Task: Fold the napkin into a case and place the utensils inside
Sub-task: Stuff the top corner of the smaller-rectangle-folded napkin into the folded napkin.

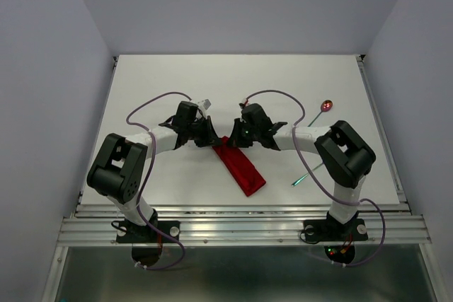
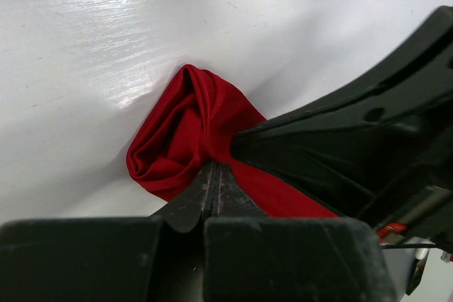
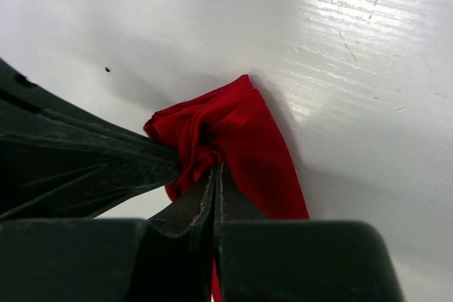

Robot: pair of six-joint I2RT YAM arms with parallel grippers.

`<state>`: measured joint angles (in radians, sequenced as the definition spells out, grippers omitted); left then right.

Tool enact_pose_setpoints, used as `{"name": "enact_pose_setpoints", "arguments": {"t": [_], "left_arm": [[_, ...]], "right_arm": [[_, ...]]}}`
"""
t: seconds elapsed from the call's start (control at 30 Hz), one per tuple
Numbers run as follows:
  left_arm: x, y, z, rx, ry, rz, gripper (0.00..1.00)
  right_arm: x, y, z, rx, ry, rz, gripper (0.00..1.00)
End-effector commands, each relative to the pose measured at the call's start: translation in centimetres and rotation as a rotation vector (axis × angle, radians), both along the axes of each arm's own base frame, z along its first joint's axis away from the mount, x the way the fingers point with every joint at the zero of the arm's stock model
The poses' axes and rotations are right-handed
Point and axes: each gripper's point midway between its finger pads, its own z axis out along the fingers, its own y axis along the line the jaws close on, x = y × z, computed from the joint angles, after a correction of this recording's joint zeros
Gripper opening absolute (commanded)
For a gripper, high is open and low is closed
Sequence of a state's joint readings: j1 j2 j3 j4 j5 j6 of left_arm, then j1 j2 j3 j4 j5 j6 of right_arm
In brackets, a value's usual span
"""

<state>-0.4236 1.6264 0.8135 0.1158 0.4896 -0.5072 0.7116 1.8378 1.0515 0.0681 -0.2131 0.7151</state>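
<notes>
Left gripper (image 2: 214, 178): jaws clamped on the napkin's (image 1: 242, 169) bunched far end.
Right gripper (image 3: 216, 175): clenched on that same end, just beside the left.
Napkin: middle of the table (image 1: 177, 79), strip angled toward the near edge.

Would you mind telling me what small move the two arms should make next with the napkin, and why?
Probably lift the pinched end slightly and draw it toward the near end. Both the left gripper and right gripper are shut on the far end of the napkin, which lies as a narrow strip.
</notes>
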Motion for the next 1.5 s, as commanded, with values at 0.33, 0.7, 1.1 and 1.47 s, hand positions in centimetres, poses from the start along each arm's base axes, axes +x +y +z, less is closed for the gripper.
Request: {"name": "enact_pose_setpoints", "arguments": {"t": [0.33,0.7,1.1,1.47], "left_arm": [[0.5,-0.7,1.9,-0.050,-0.042,-0.024,0.00],[0.5,-0.8,1.6,-0.053,-0.035,-0.023,0.00],[0.2,-0.6,0.9,-0.044,-0.014,-0.018,0.00],[0.2,0.7,-0.2,0.042,0.010,0.013,0.00]], "right_arm": [[-0.1,3.5,0.6,0.124,-0.018,0.129,0.01],[-0.9,4.3,0.9,0.155,-0.039,0.197,0.01],[-0.6,2.6,-5.0,0.000,0.079,0.066,0.01],[0.1,1.4,-2.8,-0.022,0.035,-0.004,0.01]]}}
